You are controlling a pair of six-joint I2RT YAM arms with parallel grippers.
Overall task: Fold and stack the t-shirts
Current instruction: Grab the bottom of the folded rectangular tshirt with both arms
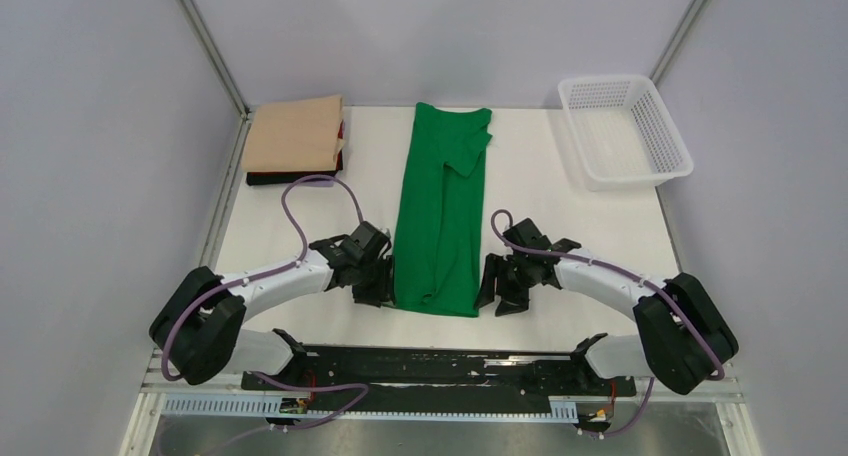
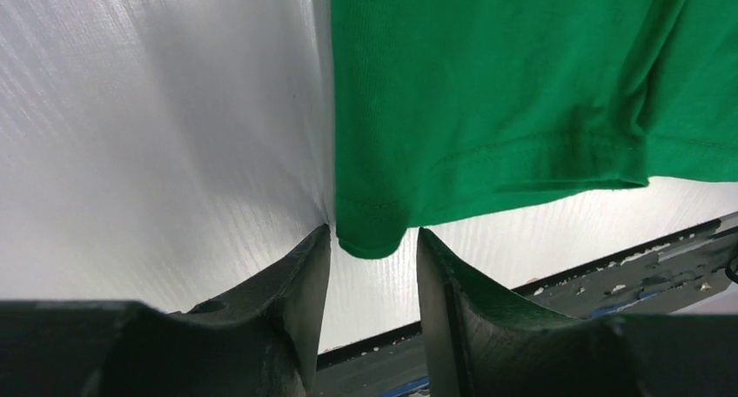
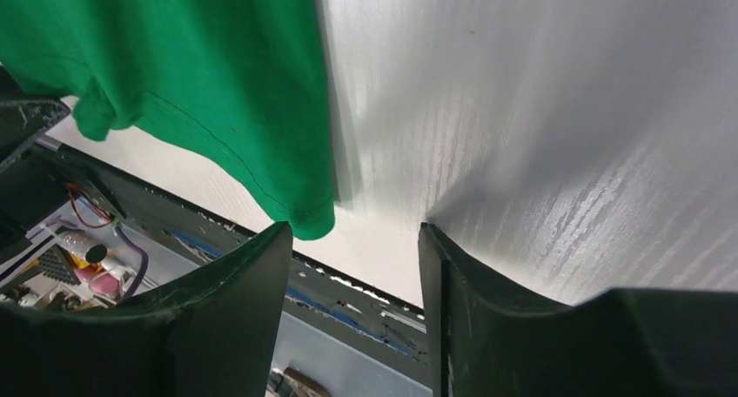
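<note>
A bright green t-shirt (image 1: 441, 208) lies folded into a long narrow strip down the middle of the white table. A folded tan shirt (image 1: 295, 133) sits on a folded black one (image 1: 270, 178) at the back left. My left gripper (image 1: 378, 288) is open at the strip's near left corner; in the left wrist view the green hem corner (image 2: 370, 232) lies just ahead of the gap between the jaws (image 2: 372, 240). My right gripper (image 1: 500, 288) is open at the near right corner; the green corner (image 3: 306, 214) lies beside its left finger (image 3: 261, 266), in the gap between the jaws.
A white plastic mesh basket (image 1: 625, 131) stands at the back right. The black mounting rail (image 1: 440, 361) runs along the near table edge. Grey walls enclose the table on three sides.
</note>
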